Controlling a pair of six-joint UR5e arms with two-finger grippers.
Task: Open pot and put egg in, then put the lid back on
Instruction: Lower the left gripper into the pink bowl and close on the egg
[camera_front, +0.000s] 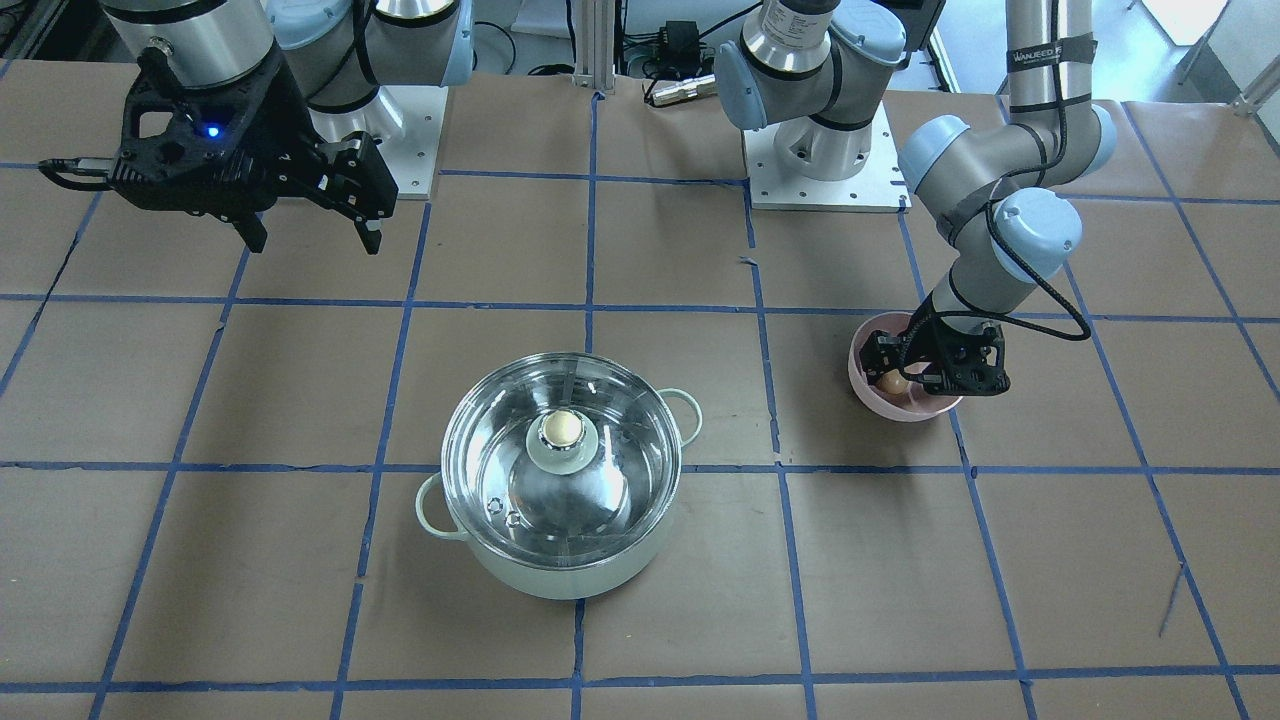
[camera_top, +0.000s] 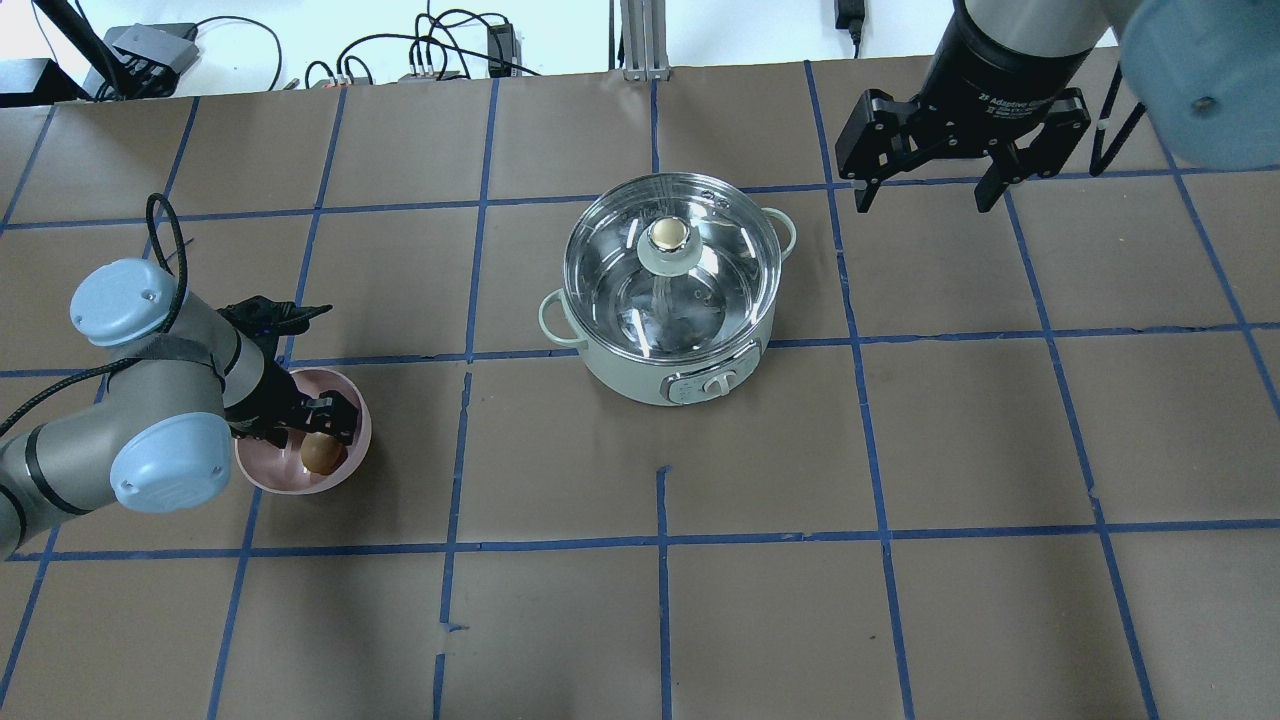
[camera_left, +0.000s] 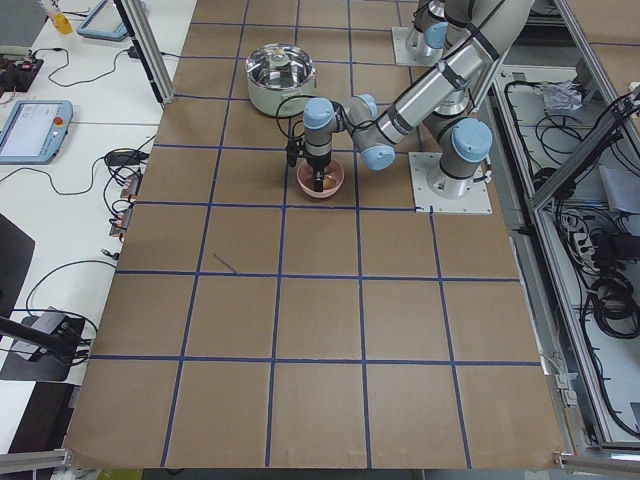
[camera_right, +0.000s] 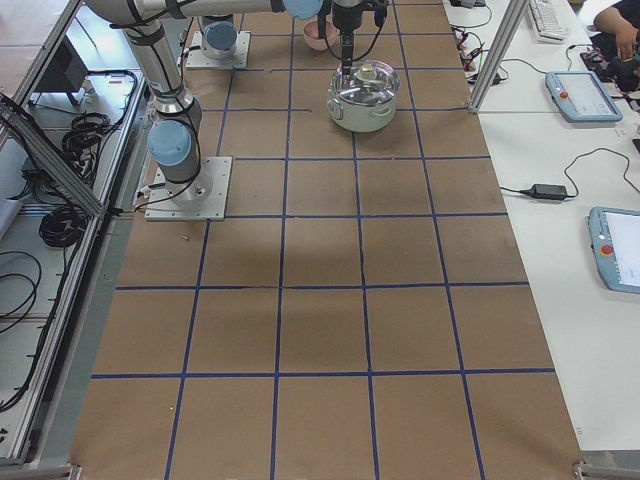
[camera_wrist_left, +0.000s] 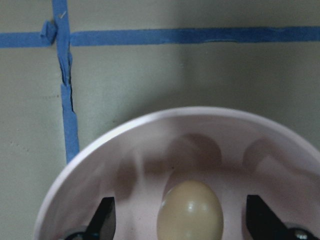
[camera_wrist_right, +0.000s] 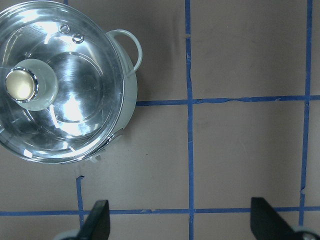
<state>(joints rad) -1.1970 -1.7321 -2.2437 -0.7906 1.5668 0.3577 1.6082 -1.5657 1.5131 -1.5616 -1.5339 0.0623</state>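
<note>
The mint-green pot (camera_top: 640, 375) stands at mid-table with the glass lid (camera_top: 620, 285) on it, its cream-topped knob (camera_top: 667, 236) at the centre. The pot also shows in the front view (camera_front: 560, 575) and the right wrist view (camera_wrist_right: 131, 90). The tan egg (camera_top: 320, 453) lies in a pink bowl (camera_top: 352, 395). My left gripper (camera_wrist_left: 182, 220) is open, down inside the bowl, its fingers on either side of the egg (camera_wrist_left: 190, 212) without touching it. My right gripper (camera_top: 925, 195) is open and empty, held high beyond the pot.
Brown paper with blue tape grid lines covers the table (camera_top: 900, 450). The arm bases (camera_front: 825, 170) stand at the robot's side. Cables and devices lie beyond the far edge (camera_top: 430, 60).
</note>
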